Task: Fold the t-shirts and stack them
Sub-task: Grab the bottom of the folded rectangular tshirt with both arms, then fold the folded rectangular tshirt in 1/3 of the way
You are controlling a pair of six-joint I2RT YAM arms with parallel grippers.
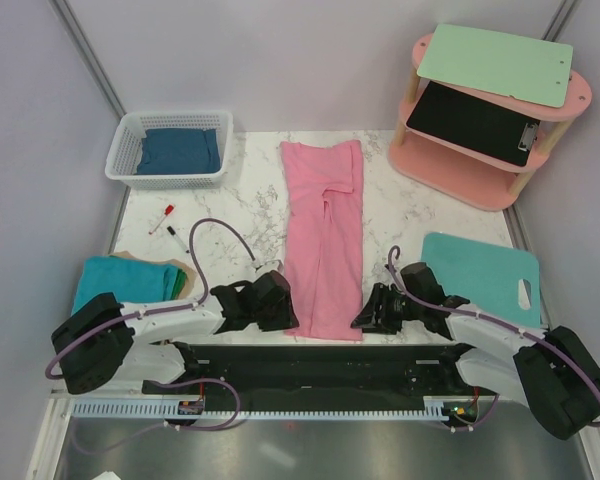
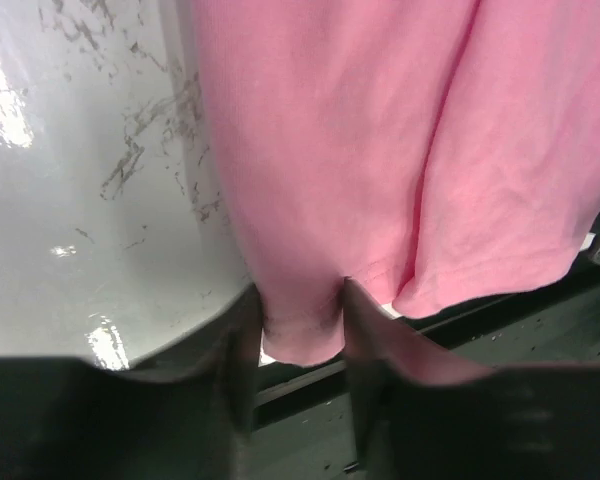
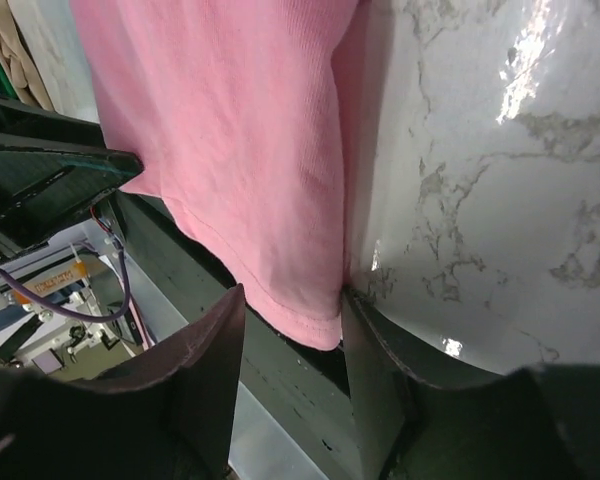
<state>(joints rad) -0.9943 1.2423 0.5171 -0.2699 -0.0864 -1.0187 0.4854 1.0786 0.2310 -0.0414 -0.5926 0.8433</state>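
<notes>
we see a white marble-pattern table top (image 1: pixel 250 190) with grey veins, closed in by plain pale lilac walls (image 1: pixel 280 60) that meet at slanting metal corner posts (image 1: pixel 86 55). at the far right corner stands a pink three-tier shelf (image 1: pixel 460 180) on light wooden legs. in the wrist views the table surface looks glossy, with bright patches of reflected light (image 2: pixel 5 115).

My left arm (image 1: pixel 170 318) lies low along the near edge, reaching inward to the right. My right arm (image 1: pixel 480 335) mirrors it, reaching left. Both wrists are pitched down. My left jaws stand partly apart, fingers (image 2: pixel 242 360) parallel, and my right jaws are about half spread.
</notes>
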